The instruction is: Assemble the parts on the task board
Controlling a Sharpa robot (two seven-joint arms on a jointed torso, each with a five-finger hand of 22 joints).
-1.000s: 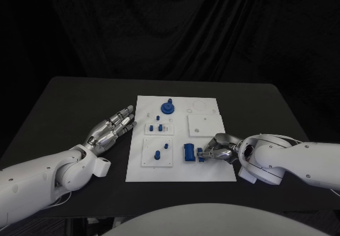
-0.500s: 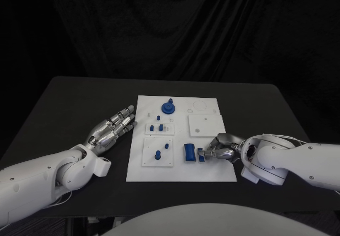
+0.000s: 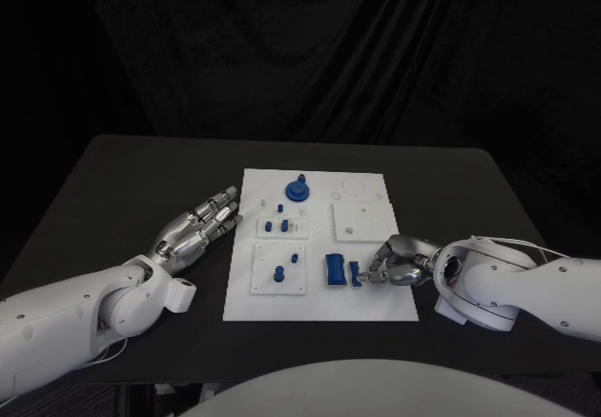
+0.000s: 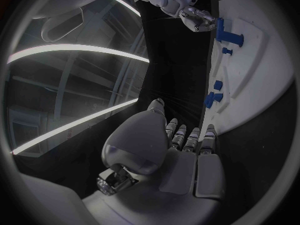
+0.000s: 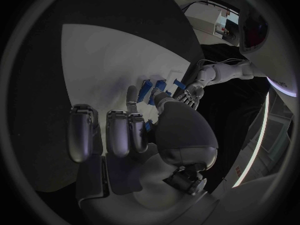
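Right hand (image 3: pixel 399 263) pinches small blue part (image 3: pixel 356 271) on task board (image 3: pixel 376 304); left hand (image 3: pixel 198 228) flat, fingers spread, empty.

The board (image 3: pixel 320 304) sits mid-table (image 3: pixel 125 174), left hand (image 3: pixel 198 228) just off its left edge, right hand (image 3: pixel 394 263) over its right side beside a block (image 3: pixel 336 268).
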